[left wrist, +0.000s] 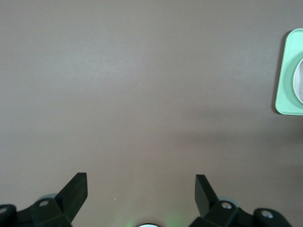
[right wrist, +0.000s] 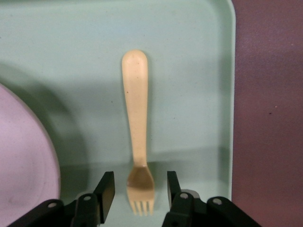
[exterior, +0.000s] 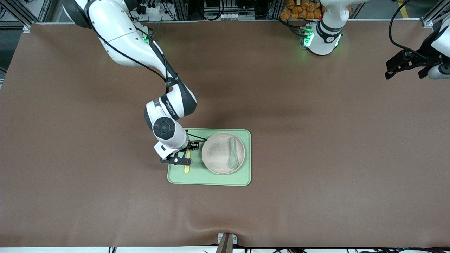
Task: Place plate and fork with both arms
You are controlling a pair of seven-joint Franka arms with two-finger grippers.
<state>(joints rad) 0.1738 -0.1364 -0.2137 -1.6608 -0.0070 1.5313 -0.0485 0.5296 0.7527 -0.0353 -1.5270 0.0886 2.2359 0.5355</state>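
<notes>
The yellow fork lies on the light-green tray, beside the pale pink plate toward the right arm's end. My right gripper is low over the fork. In the right wrist view its open fingers straddle the tined head of the fork with a gap on each side; the plate's rim shows at the edge. My left gripper waits open and empty above bare table at the left arm's end.
A grey-green spoon lies in the plate. The brown mat covers the table around the tray. The left wrist view shows a corner of the tray and a sliver of the plate.
</notes>
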